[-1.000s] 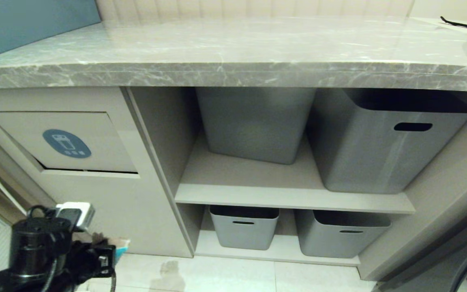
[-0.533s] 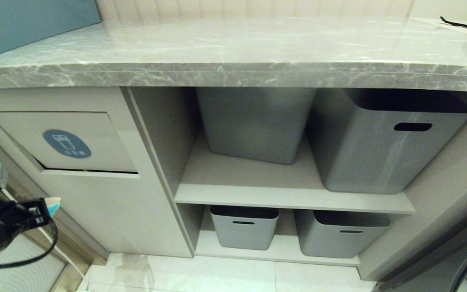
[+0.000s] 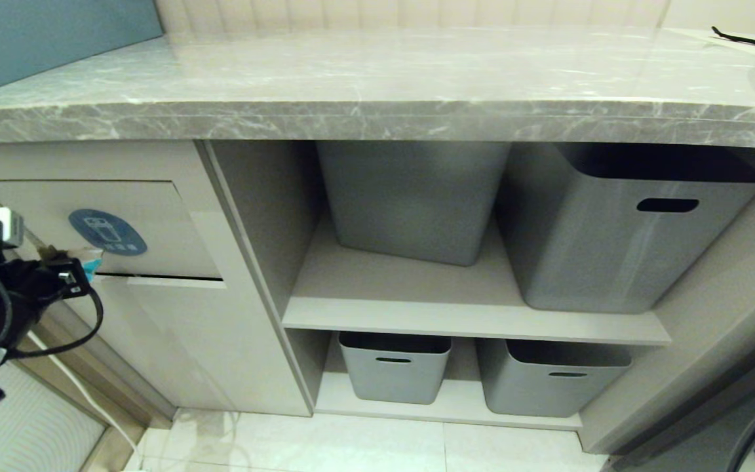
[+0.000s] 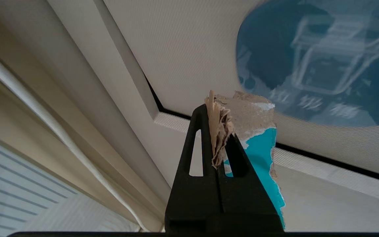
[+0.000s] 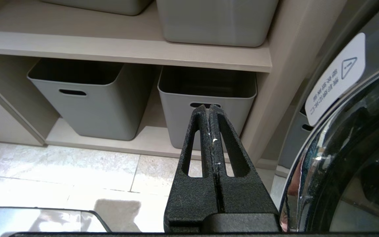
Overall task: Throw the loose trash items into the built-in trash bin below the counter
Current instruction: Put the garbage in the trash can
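A torn cardboard scrap [image 4: 242,115] with a teal patch is clenched in the left gripper [image 4: 219,131], held just before the lower edge of the bin flap [image 3: 154,223], under its blue sticker [image 3: 107,231]. The counter [image 3: 377,118] overhangs above. Grey tubs [image 3: 613,229] fill the shelves alongside. The right gripper [image 5: 210,112], fingers pressed together and empty, hangs near the floor.

Head camera looks down at the counter [image 3: 377,111] front; left wrist camera sits close against the bin flap [image 4: 183,59] – right wrist faces low tubs [image 5: 87,98] – both shared.
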`<state>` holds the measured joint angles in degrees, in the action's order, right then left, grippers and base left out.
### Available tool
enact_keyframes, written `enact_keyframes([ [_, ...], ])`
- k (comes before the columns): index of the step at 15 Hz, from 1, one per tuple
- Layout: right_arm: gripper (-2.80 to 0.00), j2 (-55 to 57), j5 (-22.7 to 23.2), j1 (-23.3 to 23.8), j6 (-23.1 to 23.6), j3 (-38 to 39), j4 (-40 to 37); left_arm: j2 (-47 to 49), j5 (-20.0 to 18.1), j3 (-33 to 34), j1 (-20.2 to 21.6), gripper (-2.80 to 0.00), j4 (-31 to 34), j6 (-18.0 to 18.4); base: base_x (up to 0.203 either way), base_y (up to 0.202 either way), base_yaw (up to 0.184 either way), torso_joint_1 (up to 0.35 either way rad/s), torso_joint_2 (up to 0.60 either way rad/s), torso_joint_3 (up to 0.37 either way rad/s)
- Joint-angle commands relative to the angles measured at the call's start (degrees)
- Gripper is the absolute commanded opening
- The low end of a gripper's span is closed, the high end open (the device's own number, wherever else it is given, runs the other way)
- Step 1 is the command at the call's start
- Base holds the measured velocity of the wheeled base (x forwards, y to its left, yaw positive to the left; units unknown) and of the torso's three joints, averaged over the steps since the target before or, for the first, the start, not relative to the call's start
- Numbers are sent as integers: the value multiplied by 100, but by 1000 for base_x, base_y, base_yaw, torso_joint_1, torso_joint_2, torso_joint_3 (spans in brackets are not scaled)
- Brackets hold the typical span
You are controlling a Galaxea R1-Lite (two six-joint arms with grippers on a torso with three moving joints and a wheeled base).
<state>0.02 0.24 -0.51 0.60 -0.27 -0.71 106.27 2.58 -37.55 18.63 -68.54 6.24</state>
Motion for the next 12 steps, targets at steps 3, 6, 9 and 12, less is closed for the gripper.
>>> enact_keyframes([
  [3,-280,-11,2,-2,2,0,0,553,50,-129,9,-280,-133,-109,0,0,0,0,0,0],
  [6,-280,-11,2,-2,2,0,0,496,133,-165,9,-280,-81,-181,0,0,0,0,0,0],
  [9,-280,-11,2,-2,2,0,0,374,139,-120,-131,-280,-80,-271,0,0,0,0,0,0],
  [12,-280,-11,2,-2,2,0,0,282,141,193,-140,-280,-105,-286,0,0,0,0,0,0],
])
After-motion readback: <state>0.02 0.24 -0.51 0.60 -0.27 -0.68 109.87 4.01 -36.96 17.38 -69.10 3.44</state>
